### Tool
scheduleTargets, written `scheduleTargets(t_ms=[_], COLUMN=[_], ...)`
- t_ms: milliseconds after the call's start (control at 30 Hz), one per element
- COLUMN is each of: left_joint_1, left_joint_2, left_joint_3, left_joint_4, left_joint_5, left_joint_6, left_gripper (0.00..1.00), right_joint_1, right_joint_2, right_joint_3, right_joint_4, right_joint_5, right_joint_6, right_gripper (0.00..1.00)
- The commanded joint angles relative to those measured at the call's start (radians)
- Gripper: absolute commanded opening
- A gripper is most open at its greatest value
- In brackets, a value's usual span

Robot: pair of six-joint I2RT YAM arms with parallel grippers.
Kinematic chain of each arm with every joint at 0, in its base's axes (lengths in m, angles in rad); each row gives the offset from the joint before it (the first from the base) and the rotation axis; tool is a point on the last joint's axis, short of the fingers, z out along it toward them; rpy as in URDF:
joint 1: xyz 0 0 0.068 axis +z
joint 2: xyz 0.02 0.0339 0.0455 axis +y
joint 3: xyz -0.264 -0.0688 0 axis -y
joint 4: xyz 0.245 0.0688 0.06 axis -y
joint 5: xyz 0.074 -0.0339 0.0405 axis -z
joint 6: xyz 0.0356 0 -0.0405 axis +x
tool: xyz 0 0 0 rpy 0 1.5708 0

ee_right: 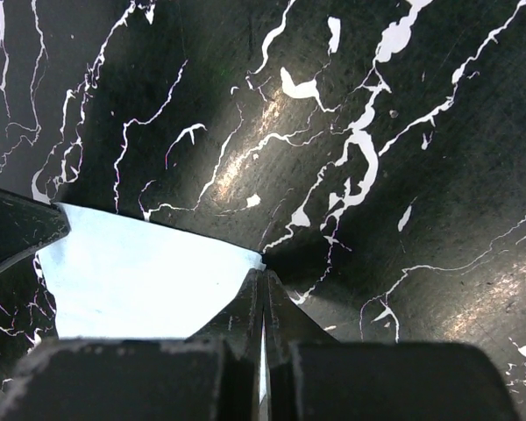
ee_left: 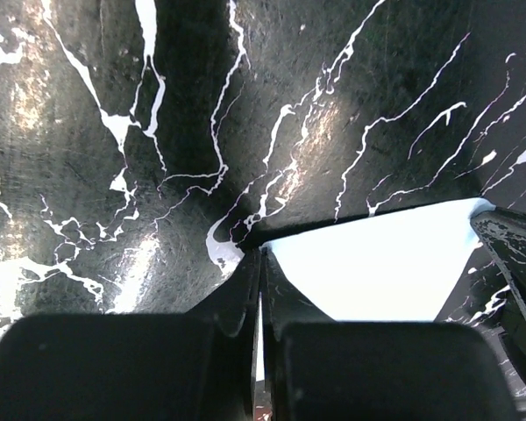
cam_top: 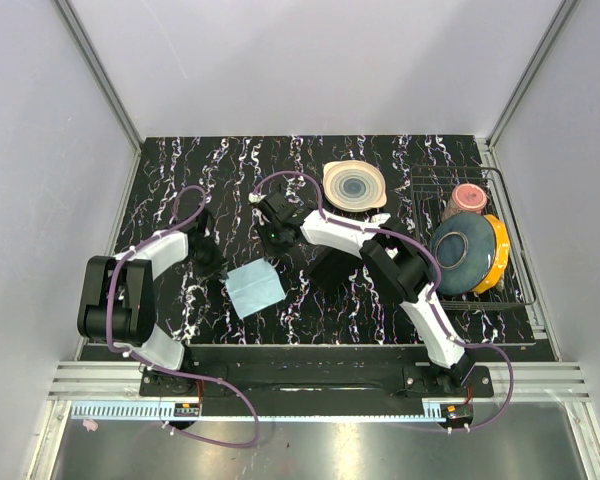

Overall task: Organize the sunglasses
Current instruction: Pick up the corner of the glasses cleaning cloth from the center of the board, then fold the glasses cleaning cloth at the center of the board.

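Left hand [ee_left: 261,259] and right hand [ee_right: 265,279] are closed tight at pale blue cloth [cam_top: 255,288] corners; we cannot see whether they pinch it.

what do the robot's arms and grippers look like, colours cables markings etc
The left arm and right arm each have black joint housings joined by white shell segments. A thin purple cable loops along each arm. The left gripper and right gripper have matte black fingers tapering to narrow wedge tips. No readable markings show.
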Motion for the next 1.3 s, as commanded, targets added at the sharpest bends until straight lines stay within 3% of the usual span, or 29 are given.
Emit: scheduleTargets(t_ms=[0, 367, 733, 1267], left_joint_1=[-0.005, -0.004, -0.004, -0.004], left_joint_2=[0.018, 0.044, 0.064, 0.055], left_joint_3=[0.049, 0.236, 0.185, 0.234], left_joint_4=[-0.022, -0.059, -0.096, -0.150], left_joint_5=[-0.040, -0.020, -0.020, -0.026], left_joint_6=[0.034, 0.142, 0.165, 0.287], left_gripper=[0.00, 0.00, 0.00, 0.00], right_joint_1=[-0.014, -0.040, -0.040, -0.040], right_joint_2=[-0.010, -0.051, -0.079, -0.191], right_joint_3=[0.017, 0.018, -0.003, -0.121], right_joint_4=[-0.021, -0.004, 0.002, -0.001], right_joint_5=[0.019, 0.033, -0.008, -0.151], right_joint_6=[-0.002, -0.007, -0.001, 0.038], right_gripper=[0.00, 0.00, 0.00, 0.00])
